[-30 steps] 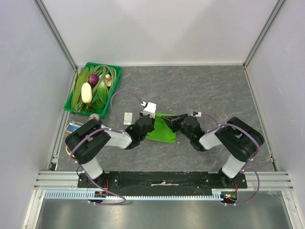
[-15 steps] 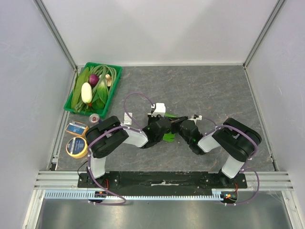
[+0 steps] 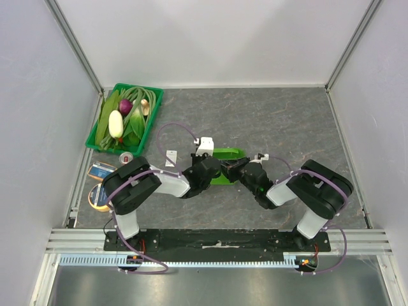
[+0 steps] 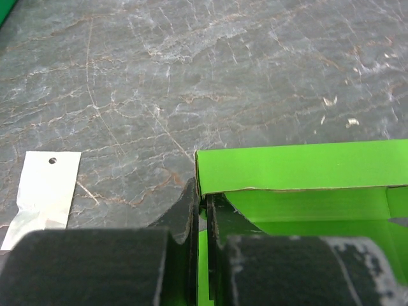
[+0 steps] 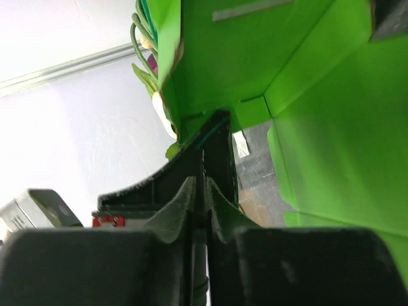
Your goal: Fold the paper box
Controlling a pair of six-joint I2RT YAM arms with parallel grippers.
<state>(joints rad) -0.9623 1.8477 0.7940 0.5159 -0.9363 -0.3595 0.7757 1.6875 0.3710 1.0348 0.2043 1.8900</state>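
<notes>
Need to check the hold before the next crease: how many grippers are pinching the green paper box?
1. The left gripper is shut on an upright wall at the left corner of the paper box. The right gripper is shut on nothing, reaching in from the box's right side.

Top view: box (image 3: 228, 153) mostly covered by left end effector (image 3: 214, 170) and right end effector (image 3: 239, 167); fingertips hidden, only far wall and strip of base show. Tape roll (image 3: 95, 196) half behind left arm.
Left wrist: box runs off right and bottom edges; tag (image 4: 44, 188) lower end hidden behind blurred end effector.
Right wrist: box cut by top and right edges; vegetables (image 5: 143, 57) mostly behind it, kinds unreadable.
</notes>
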